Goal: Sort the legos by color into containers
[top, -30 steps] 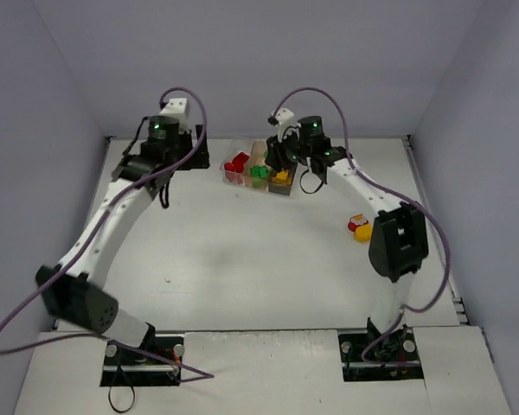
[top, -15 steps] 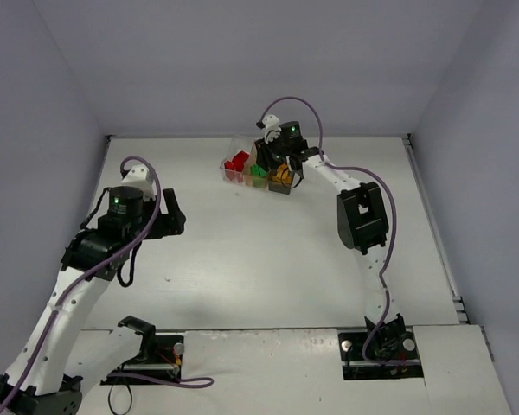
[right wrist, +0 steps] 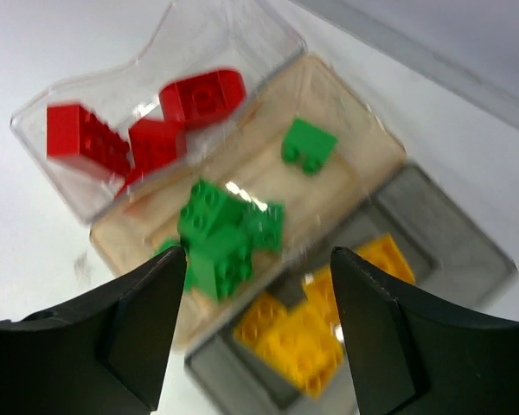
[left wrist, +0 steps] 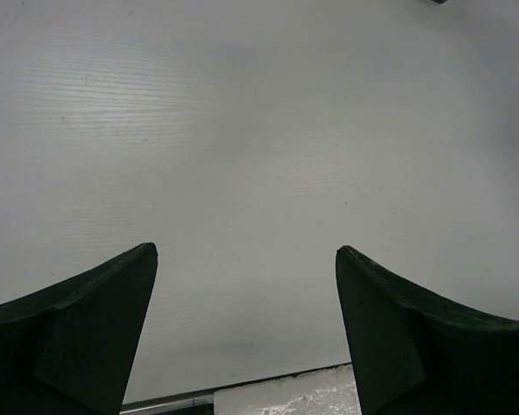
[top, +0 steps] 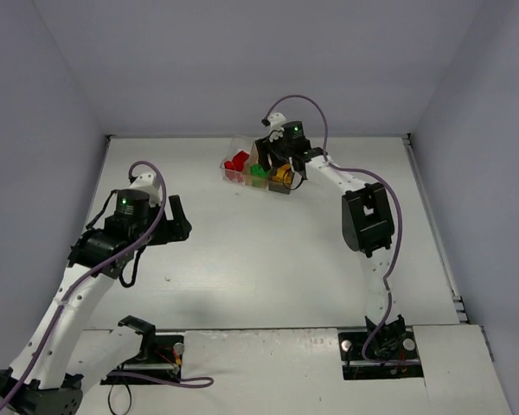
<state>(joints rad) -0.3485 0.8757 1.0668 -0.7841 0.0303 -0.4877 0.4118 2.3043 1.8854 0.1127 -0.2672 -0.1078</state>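
Hovering my right gripper [right wrist: 258, 252] above the row of three boxes at the middle of the worktop's [top: 259, 259] far edge, jaws spread and nothing pinched between them, which I read as a drop pose: high enough that a brick falls inside the walls rather than onto a rim. Colours are kept apart, one to a box. The red bricks [right wrist: 156, 143] lie in the clear box [right wrist: 104, 86] at the left end, the green bricks [right wrist: 218, 238] in the orange-tinted box [right wrist: 355, 177] in the middle, and the yellow bricks [right wrist: 303, 337] in the dark grey box [right wrist: 454, 251] at the right end. The green cluster sits just beside my left-hand finger; the picture is blurred there, so I cannot tell whether it touches. Bricks are glossy hard plastic, blocky with round studs on top, one red piece rounded at its end. Boxes are thin see-through plastic with rounded corners, catching glare along their walls, and they stand wall to wall, so my guess is a clipped rim could shift the whole row. My left gripper [left wrist: 246, 251] hangs over bare matte white worktop toward the left edge, jaws wide apart and holding nothing, parked well away from the boxes, I reckon, so the two arms don't crowd each other
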